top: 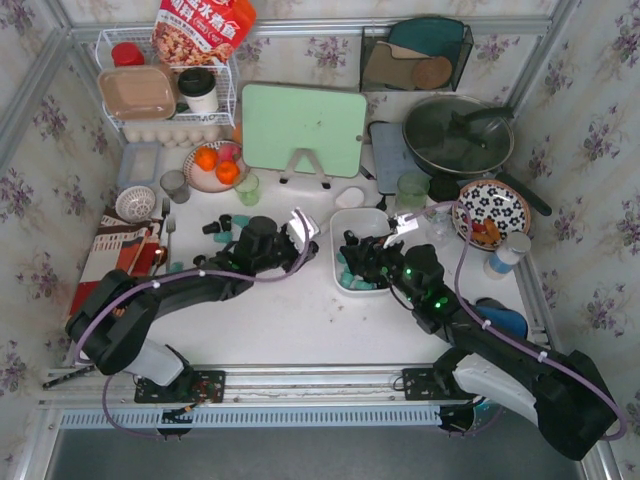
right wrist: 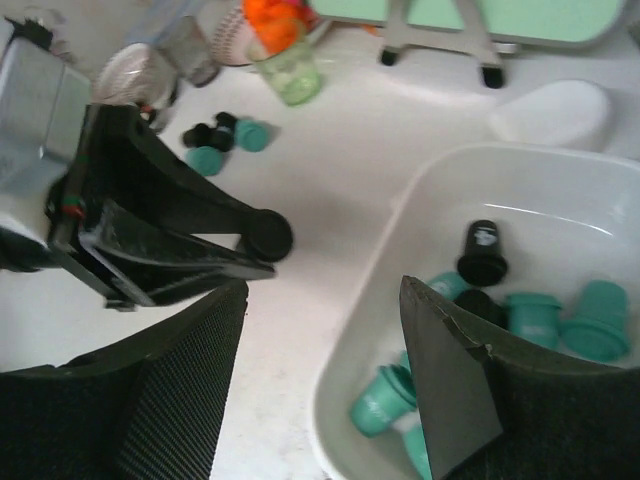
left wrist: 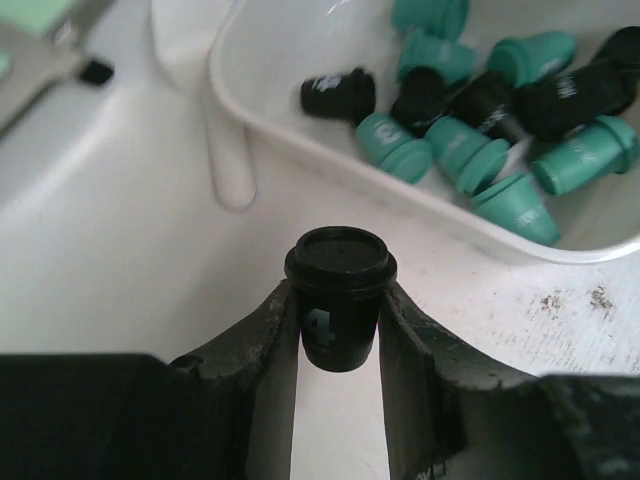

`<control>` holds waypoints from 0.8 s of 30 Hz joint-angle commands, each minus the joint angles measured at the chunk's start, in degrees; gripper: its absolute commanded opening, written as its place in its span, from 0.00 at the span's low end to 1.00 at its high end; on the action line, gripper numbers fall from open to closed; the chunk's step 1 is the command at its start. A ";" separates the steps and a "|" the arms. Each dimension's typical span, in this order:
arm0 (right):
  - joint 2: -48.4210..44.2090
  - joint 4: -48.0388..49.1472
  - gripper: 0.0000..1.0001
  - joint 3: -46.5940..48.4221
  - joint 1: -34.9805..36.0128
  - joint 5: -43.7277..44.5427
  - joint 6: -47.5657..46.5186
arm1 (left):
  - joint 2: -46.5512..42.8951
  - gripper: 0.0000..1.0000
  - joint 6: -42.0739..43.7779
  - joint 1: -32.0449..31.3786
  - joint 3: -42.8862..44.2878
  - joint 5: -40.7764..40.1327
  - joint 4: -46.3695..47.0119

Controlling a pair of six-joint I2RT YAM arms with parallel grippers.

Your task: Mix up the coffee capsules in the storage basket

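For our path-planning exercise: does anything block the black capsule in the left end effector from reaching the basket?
Nothing visible does. The left end effector holds the capsule just outside the basket; only bare table and the basket's own rim lie between.

The one mark that can be made out is a pale figure resembling a 4, printed on the side of the black capsule [left wrist: 340, 262] pinched in the left claw [left wrist: 338, 305]. The red food bag [top: 203, 25] at the far left bears large white Chinese characters, too small to read with certainty. Several capsules [left wrist: 390, 140] in the white basket [left wrist: 330, 150] carry small pale prints, all too blurred to read.
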 commanded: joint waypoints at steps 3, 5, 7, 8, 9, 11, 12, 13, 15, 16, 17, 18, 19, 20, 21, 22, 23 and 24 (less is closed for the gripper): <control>1.79 -2.36 0.72 3.38 0.01 -11.60 3.06 | -1.72 0.32 16.50 -5.08 -2.61 6.48 13.88; 2.44 -3.38 0.72 4.11 0.09 -12.95 3.27 | -1.51 0.33 19.85 -7.30 -2.33 5.88 13.91; 2.87 -3.87 0.72 4.49 0.06 -14.17 3.23 | -1.38 0.33 22.10 -8.97 -1.93 4.82 13.84; 2.92 -4.07 0.72 4.58 0.09 -14.62 3.33 | -1.44 0.33 22.90 -9.68 -1.80 4.55 13.70; 2.94 -4.21 0.72 4.65 0.06 -14.94 3.38 | -1.50 0.33 23.44 -10.26 -1.62 4.20 13.60; 2.93 -4.22 0.71 4.61 0.05 -15.67 3.52 | -2.05 0.33 24.30 -11.32 -1.15 3.49 13.13; 2.93 -4.29 0.71 4.66 0.05 -15.72 3.56 | -2.26 0.33 24.66 -11.71 -0.95 3.19 12.77; 3.06 -4.42 0.71 4.59 0.10 -15.66 3.50 | -2.54 0.33 24.94 -12.08 -0.78 2.98 12.54; 3.25 -4.73 0.69 4.55 0.07 -15.17 3.35 | -3.20 0.33 25.22 -12.56 -0.63 2.71 12.16; 3.48 -4.84 0.68 4.52 0.11 -14.75 3.28 | -3.39 0.33 25.33 -12.77 -0.62 2.63 12.10; 3.67 -4.98 0.67 4.44 0.08 -14.25 3.34 | -3.63 0.33 25.53 -13.05 -0.58 2.61 12.02; 3.69 -4.97 0.66 4.29 0.06 -13.94 3.44 | -4.05 0.33 25.75 -13.26 -0.55 2.57 11.90; 3.64 -4.81 0.65 4.21 0.05 -13.88 3.54 | -4.29 0.33 26.00 -13.56 -0.53 2.46 11.66; 3.69 -4.61 0.65 4.19 0.04 -14.09 3.69 | -4.36 0.33 26.17 -13.83 -0.46 2.25 11.64; 3.64 -4.63 0.64 4.24 0.05 -14.42 4.01 | -4.46 0.33 26.37 -14.25 -0.34 1.64 11.50; 3.63 -4.58 0.63 4.38 0.06 -14.65 4.34 | -4.47 0.32 26.89 -14.65 -0.23 0.64 11.43; 3.75 -4.57 0.62 4.45 0.05 -14.81 4.53 | -4.47 0.32 27.29 -15.00 -0.24 -0.18 11.48; 3.76 -4.64 0.61 4.46 0.05 -15.04 4.75 | -4.47 0.32 27.56 -15.35 -0.25 -0.94 11.67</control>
